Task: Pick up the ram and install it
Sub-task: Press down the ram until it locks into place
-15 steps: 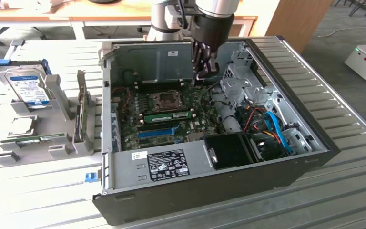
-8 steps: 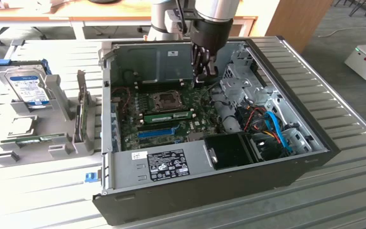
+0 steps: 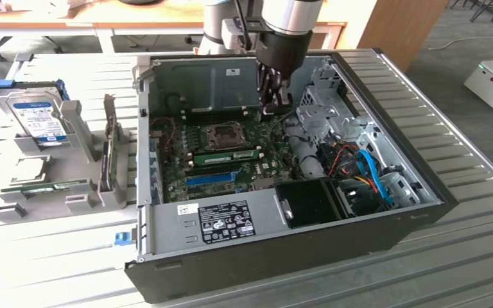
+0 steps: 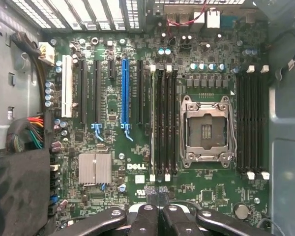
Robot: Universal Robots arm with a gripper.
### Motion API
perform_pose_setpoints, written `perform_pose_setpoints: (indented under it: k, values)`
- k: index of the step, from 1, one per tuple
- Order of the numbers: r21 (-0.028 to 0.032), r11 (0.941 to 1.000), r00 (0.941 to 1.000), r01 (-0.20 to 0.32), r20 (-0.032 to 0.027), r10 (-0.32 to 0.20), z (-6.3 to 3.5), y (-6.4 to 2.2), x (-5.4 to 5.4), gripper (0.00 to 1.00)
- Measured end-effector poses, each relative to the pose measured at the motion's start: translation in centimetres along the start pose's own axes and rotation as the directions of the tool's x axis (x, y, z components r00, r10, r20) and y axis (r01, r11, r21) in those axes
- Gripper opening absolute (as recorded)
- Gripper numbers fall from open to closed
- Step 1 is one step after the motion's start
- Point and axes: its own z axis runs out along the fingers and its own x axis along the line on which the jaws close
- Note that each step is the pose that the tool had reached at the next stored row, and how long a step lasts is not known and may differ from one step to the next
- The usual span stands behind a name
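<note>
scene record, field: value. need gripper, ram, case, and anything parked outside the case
gripper: shut, nothing seen in it, above the motherboard
ram: green stick standing in a slot beside the CPU socket, apart from the gripper
case: lying on its side, open
second green stick: in a grey fixture outside the case, at the exterior view's left
hard drive: upright, beyond that fixture
</note>
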Motion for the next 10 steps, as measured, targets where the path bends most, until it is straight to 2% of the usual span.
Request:
perform_pose_setpoints:
  k: [10]
  values:
    - [0.0,1.0,1.0,0.0,0.0001,0.0,0.94,-0.03,0.0,0.11]
